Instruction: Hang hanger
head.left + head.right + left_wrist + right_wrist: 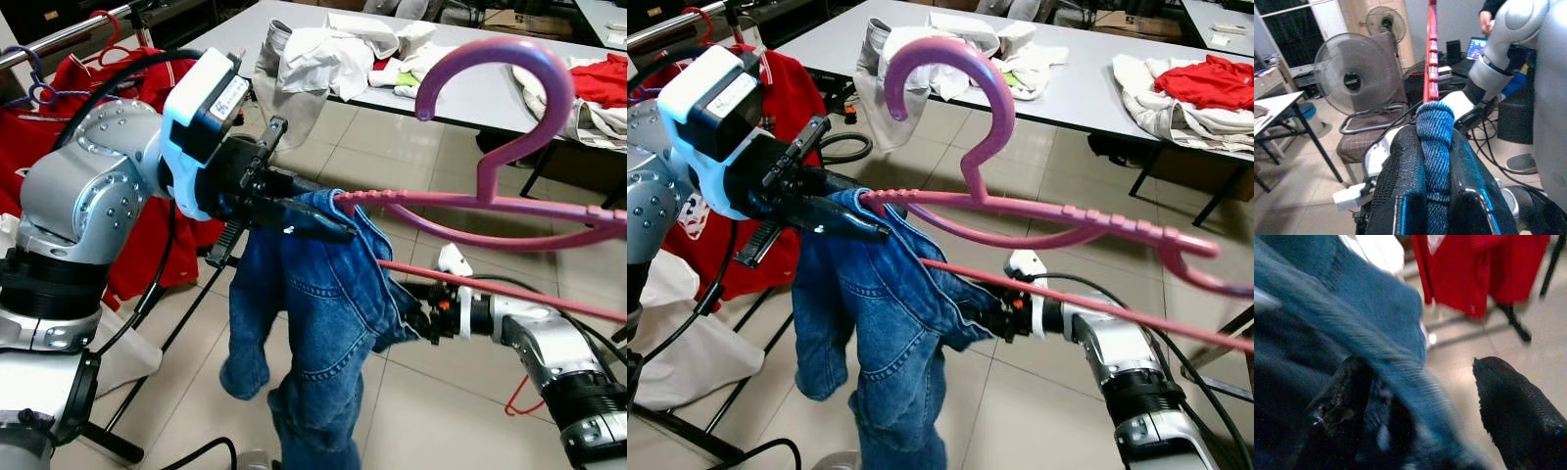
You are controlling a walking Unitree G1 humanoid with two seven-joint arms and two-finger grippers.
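Clamped on the denim-wrapped end of the pink plastic hanger (509, 211) was the left gripper (294, 211), its black fingers (1400, 191) shut on the fold of blue denim jeans (313, 323) draped there. The hanger's long axis was seen to run rightward from that grip, its hook raised. Lower right, the right gripper (1415, 416) was spread apart against the hanging denim. A metal clothes rail (59, 39) carrying red garments (29, 147) lay far left, nearer the left arm.
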